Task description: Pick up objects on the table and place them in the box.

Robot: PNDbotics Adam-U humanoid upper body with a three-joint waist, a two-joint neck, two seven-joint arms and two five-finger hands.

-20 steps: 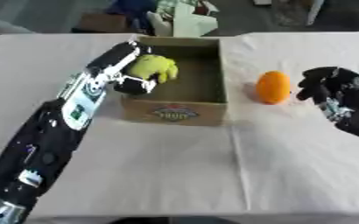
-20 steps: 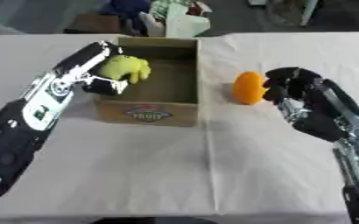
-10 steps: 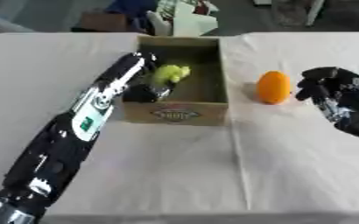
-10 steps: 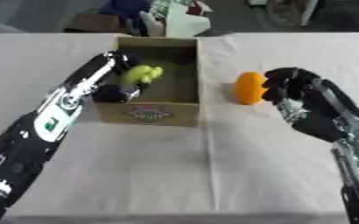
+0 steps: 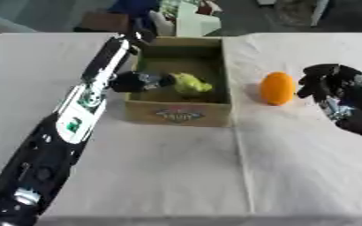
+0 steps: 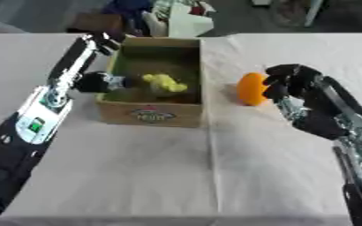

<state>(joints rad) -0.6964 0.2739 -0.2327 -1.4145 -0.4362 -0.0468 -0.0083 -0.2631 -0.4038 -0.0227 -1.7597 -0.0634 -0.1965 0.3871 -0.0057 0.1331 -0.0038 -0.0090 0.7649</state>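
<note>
In box (image 5: 181, 115): yellow-green object (image 5: 190, 84); right hand (image 6: 291, 84) curled beside orange (image 6: 252, 88).

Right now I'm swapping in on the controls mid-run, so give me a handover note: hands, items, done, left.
Left hand: inside the cardboard box, beside the yellow-green object; it has let go of it.
Right hand: fingers curled, empty, right next to the orange object, which stands on the white tablecloth right of the box.
Done: yellow-green object is in the box.
Left: the orange object goes into the box.
</note>
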